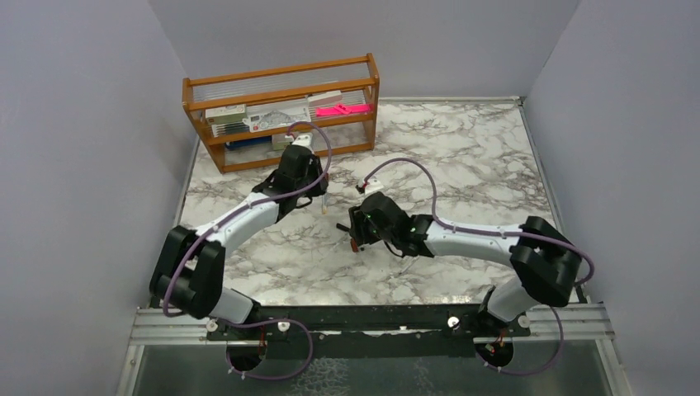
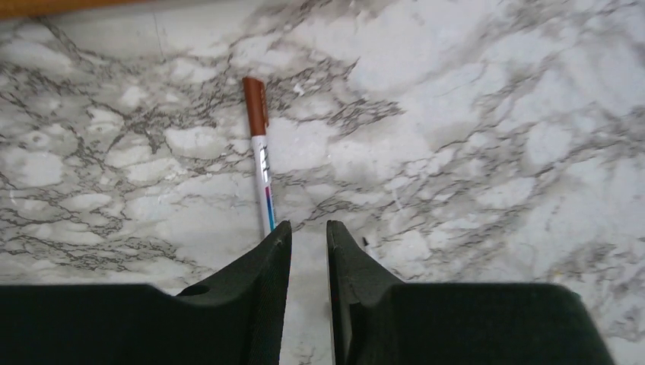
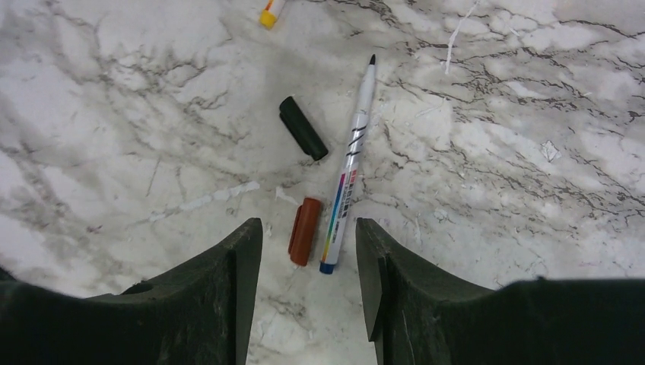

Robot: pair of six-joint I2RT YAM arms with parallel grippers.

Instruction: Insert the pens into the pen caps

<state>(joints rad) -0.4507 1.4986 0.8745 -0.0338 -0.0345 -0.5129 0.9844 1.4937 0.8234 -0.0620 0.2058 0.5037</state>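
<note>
In the right wrist view an uncapped white pen (image 3: pixel 350 167) with a black tip lies on the marble. A red-brown cap (image 3: pixel 305 230) lies beside its blue end and a black cap (image 3: pixel 303 128) lies just beyond. My right gripper (image 3: pixel 308 222) hovers over them, open and empty; it sits mid-table in the top view (image 1: pixel 355 233). A white pen with a yellow-orange end (image 3: pixel 270 14) lies farther off and also shows from above (image 1: pixel 323 204). My left gripper (image 2: pixel 308 226) is narrowly open and empty. A white pen with a red-brown cap on it (image 2: pixel 261 156) lies past its left fingertip.
A wooden rack (image 1: pixel 281 82) with boxed stationery and a pink flat item (image 1: pixel 340 109) stands at the back left. Grey walls close off the marble table (image 1: pixel 462 148) on three sides. The left gripper (image 1: pixel 316 191) is close to the right one.
</note>
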